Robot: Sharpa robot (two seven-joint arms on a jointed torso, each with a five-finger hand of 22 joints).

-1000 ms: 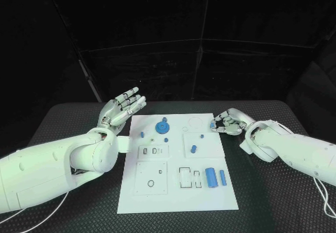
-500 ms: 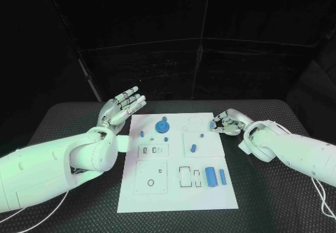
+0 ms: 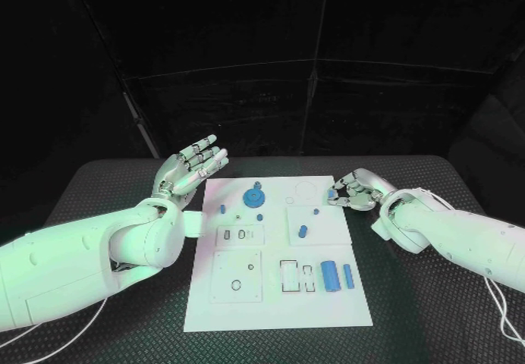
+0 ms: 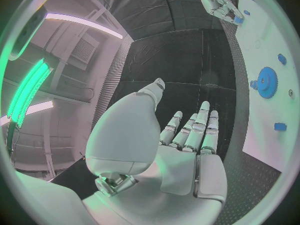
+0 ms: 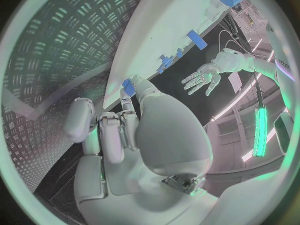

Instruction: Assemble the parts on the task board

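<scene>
The white task board lies in the middle of the table. On it are a blue gear, two blue cylinders side by side, and several small blue parts such as one near the centre. My right hand hovers at the board's far right edge with fingers curled, pinching a small blue part; the right wrist view shows that part at the fingertips of the hand. My left hand is raised off the board's far left corner, palm open, fingers spread and holding nothing.
The black ribbed table mat surrounds the board on all sides. The board has rectangular recesses and a plate with a ring-shaped hole near its front. A dark curtain backs the table.
</scene>
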